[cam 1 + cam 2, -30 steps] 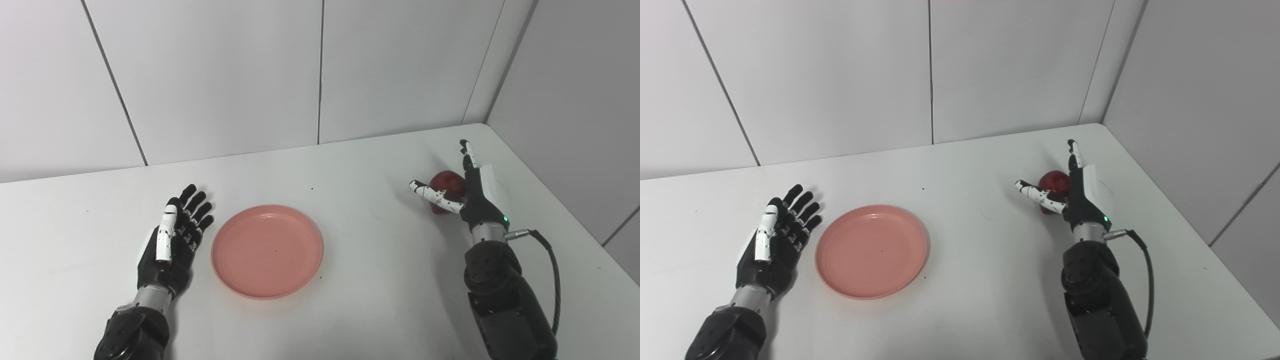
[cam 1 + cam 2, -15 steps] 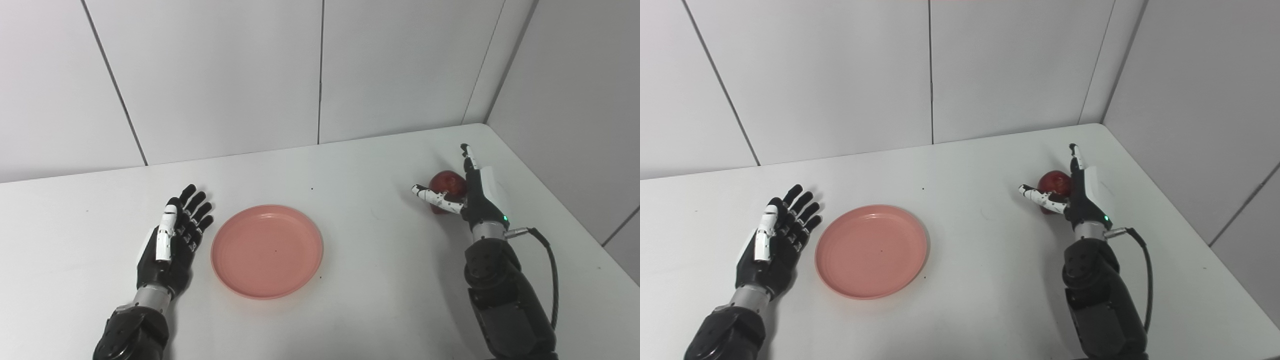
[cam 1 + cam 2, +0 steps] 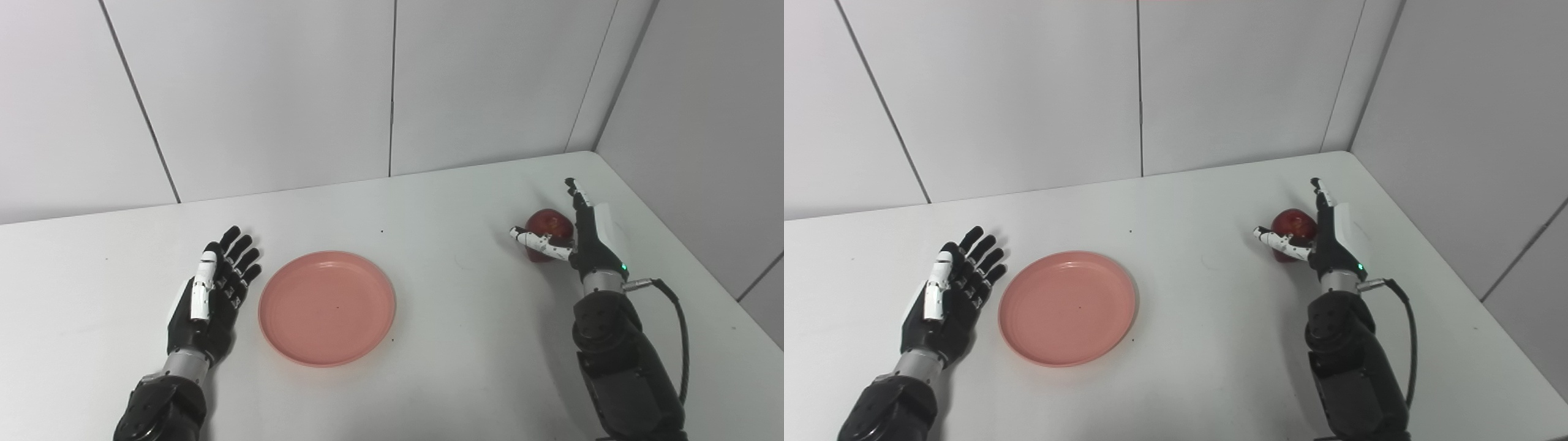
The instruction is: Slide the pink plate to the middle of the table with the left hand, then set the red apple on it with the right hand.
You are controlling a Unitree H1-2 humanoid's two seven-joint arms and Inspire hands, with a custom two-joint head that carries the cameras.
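While right hand (image 3: 572,236) is spread around red apple (image 3: 549,225) at far right, grip not yet closed; apple could be nudged away by thumb. Pink plate (image 3: 327,307) left of centre; left hand (image 3: 211,294) open beside it.

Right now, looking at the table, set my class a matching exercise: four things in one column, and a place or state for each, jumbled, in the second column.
Column A
1. pink plate
2. red apple
3. left hand
4. right hand

Column B
a. open and turned on its edge, thumb on top, just left of the plate
b. near the table's far right corner
c. empty, lying near the table's middle
d. open, thumb and fingers either side of the apple

Pairs: 1-c, 2-b, 3-a, 4-d
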